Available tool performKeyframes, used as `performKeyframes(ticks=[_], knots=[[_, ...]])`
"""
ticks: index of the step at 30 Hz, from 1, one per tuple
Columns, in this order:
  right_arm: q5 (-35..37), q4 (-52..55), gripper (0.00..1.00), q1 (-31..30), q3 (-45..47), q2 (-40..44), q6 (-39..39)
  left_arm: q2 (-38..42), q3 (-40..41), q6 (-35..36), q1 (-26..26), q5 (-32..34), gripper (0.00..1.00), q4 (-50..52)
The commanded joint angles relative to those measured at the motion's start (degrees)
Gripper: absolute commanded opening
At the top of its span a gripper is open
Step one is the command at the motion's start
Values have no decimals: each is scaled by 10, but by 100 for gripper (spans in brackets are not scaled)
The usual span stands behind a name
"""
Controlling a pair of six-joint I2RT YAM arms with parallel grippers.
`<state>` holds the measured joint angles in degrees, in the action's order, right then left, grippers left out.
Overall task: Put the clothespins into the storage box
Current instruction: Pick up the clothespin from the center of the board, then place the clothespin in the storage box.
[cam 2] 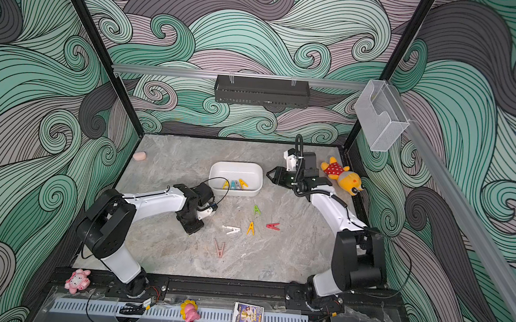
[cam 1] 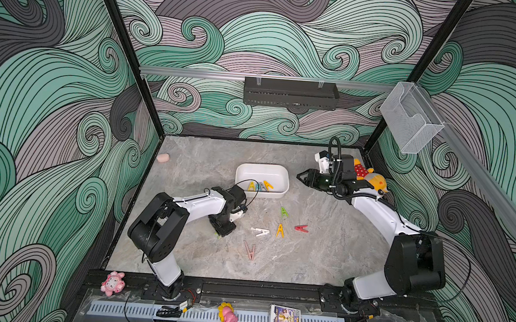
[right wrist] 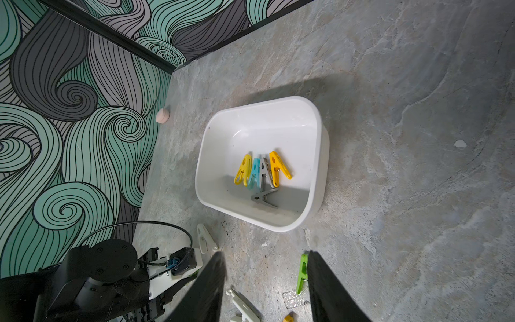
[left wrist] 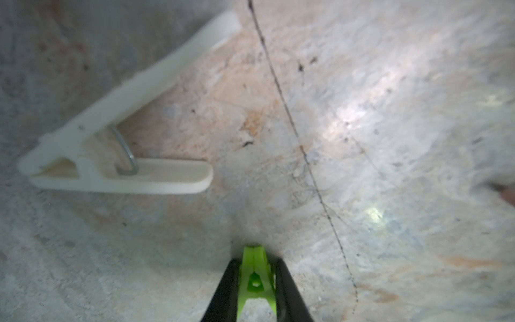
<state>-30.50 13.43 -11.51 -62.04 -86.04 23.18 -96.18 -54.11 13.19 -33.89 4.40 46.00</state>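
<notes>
My left gripper (left wrist: pixel 255 262) points down at the table, shut on a green clothespin (left wrist: pixel 255 278) between its black fingers; in a top view it (cam 1: pixel 220 231) stands in front of the storage box. A white clothespin (left wrist: pixel 111 156) lies close by. The white storage box (cam 1: pixel 262 165) holds yellow, blue and grey clothespins (right wrist: pixel 262 171). Loose on the table in both top views lie green (cam 1: pixel 284 212), yellow (cam 1: pixel 280 230), red (cam 1: pixel 301 228), white (cam 1: pixel 260 231) and pink (cam 1: pixel 250 250) clothespins. My right gripper (cam 1: pixel 300 177) hovers open and empty just right of the box (right wrist: pixel 264 125).
A yellow and red plush toy (cam 1: pixel 370 176) lies behind my right arm. A small pink lump (cam 1: pixel 163 158) sits by the left wall. A black perforated tray (cam 1: pixel 291 93) and a clear holder (cam 1: pixel 410 118) hang on the walls. Pink toys (cam 1: pixel 113 283) and a card pack (cam 1: pixel 285 317) rest on the front rail.
</notes>
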Motion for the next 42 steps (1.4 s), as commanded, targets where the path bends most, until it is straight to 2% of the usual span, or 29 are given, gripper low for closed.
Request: performKeyframes(ticks=[1,17,23,29,34,38,42], knots=[[-9,-7,49,3,7,16,7,-11,-4,-20,-2,20,22,15],[-7,23,50,4,-15,19,4,77,-61,-92,0,-3,22,40],[-4,40,49,3,-11,26,3,84,-120,-115,9,-53,23,20],[15,68,50,3,17,64,-10,51,-213,-126,33,-105,23,2],[30,121,50,0,49,104,-32,17,-267,-141,71,-145,24,-82],[41,146,50,-6,65,134,-27,-51,-325,-165,96,-165,25,-146],[55,166,50,-22,75,155,-19,-143,-408,-137,96,-169,25,-121]])
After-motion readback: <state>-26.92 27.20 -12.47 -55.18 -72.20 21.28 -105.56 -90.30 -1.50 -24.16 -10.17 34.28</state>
